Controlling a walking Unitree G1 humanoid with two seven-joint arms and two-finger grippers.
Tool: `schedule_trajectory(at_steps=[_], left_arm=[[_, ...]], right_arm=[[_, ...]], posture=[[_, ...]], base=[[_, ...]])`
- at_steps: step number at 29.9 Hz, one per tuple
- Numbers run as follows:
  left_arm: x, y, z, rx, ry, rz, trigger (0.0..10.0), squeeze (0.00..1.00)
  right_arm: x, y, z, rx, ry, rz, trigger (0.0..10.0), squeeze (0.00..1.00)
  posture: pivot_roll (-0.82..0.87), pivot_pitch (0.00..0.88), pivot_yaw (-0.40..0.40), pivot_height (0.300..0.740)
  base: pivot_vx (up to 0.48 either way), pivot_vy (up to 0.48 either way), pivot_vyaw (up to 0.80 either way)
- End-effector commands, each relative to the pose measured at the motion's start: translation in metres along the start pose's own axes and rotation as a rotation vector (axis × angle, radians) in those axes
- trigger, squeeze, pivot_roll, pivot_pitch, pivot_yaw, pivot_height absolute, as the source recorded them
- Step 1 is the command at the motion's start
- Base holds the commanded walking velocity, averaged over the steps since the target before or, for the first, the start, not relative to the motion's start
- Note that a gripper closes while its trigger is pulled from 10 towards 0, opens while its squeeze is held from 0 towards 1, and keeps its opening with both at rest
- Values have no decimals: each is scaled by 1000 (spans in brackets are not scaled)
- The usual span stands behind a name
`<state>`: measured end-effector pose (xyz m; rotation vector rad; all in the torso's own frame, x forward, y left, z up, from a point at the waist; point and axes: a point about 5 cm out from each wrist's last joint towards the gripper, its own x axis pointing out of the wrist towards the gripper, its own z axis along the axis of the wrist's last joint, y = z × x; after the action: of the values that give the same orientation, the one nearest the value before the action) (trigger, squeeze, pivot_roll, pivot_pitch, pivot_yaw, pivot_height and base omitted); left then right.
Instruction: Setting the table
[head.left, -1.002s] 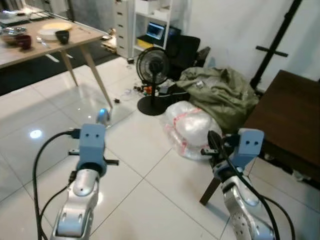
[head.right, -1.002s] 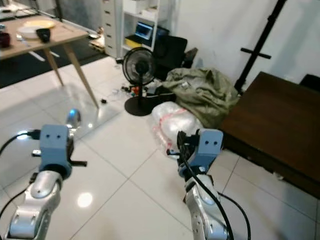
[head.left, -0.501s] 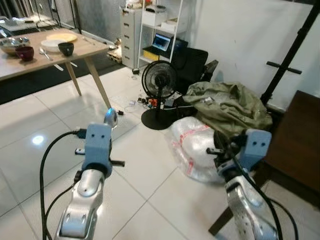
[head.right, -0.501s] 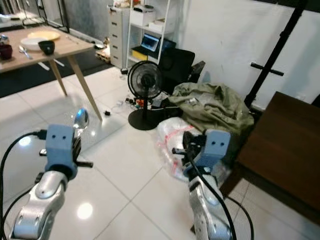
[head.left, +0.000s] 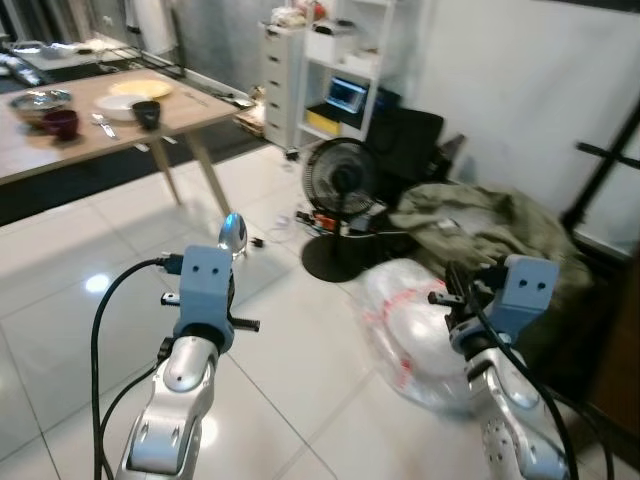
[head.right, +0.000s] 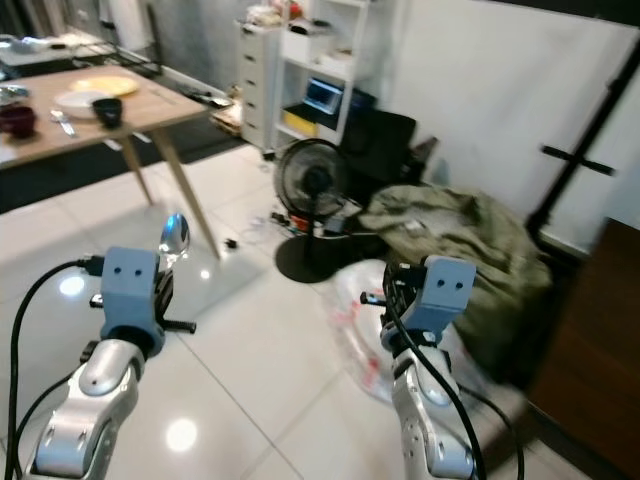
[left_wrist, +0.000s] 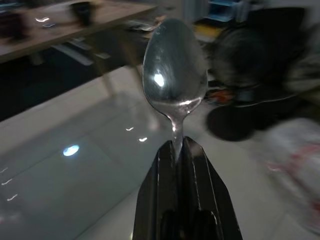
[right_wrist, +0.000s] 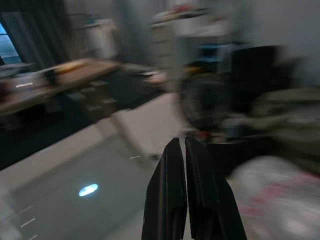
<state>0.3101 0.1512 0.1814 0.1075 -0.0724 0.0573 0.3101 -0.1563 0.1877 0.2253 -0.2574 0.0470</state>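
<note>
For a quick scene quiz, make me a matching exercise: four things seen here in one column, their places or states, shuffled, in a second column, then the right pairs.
Things:
1. shiny metal spoon
2. black standing fan
3. small black cup
4. right gripper

Places or states:
A. on the light wooden table, beside the plates
B. shut, holding nothing
C. on the white tiled floor, before the white shelf unit
D. upright, its handle pinched in the left gripper

Pairs: 1-D, 2-C, 3-A, 4-B
</note>
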Motion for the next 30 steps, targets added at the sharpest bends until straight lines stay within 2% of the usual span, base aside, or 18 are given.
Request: schedule_trajectory(at_steps=[1,24,30], left_arm=[[-1,-3,-2,-3,5,-8,10000,0],[-2,-2,-2,-2,5,-4,10000,0],[-2,-2,-2,-4,6,-3,10000,0]], right_arm=[[-3,-10,-1,-10,6,-33,10000,0],[-2,-6,-1,11,2,-18,10000,0],[-2,-7,-1,16,4,-31,10000,0]], posture=[[79,53,39,740],[88,64,41,740],[88,67,40,740]], base=[[472,0,750],[472,0,777],[472,0,0]])
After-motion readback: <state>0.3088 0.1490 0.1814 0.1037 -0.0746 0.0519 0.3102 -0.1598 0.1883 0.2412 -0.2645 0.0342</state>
